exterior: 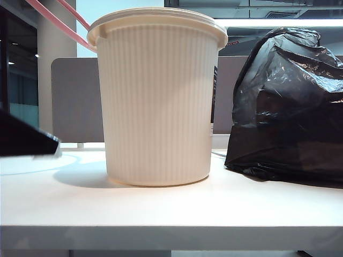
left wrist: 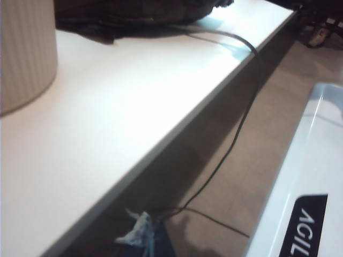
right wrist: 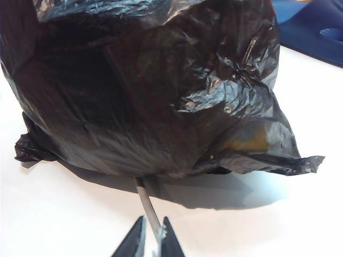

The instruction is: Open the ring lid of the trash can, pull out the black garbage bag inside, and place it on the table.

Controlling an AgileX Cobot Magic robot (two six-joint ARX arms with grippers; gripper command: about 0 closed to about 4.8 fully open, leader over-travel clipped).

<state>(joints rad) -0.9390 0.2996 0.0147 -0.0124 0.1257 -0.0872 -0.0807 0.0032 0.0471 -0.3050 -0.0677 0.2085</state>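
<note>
The cream ribbed trash can point(exterior: 158, 101) stands upright in the middle of the white table point(exterior: 161, 209). Its pale-pink ring lid point(exterior: 53, 20) is tipped up behind the can's left rim and runs out of view. To the right of the can, the bulky black garbage bag point(exterior: 289, 107) rests on the table, and it fills the right wrist view point(right wrist: 150, 91). My right gripper point(right wrist: 155, 240) hovers just short of the bag with its jaws slightly apart and nothing held. A thin grey cable point(right wrist: 146, 203) runs between them. My left gripper point(left wrist: 153, 242) is shut beyond the table's front edge, a dark wedge point(exterior: 52, 145) at far left.
A dark cable point(left wrist: 236, 134) runs from under the bag, over the table edge and down to the floor. The robot's white base point(left wrist: 316, 176) lies beside it. A dark blue slipper point(right wrist: 311, 27) sits behind the bag. A grey partition panel point(exterior: 75, 101) stands behind the can.
</note>
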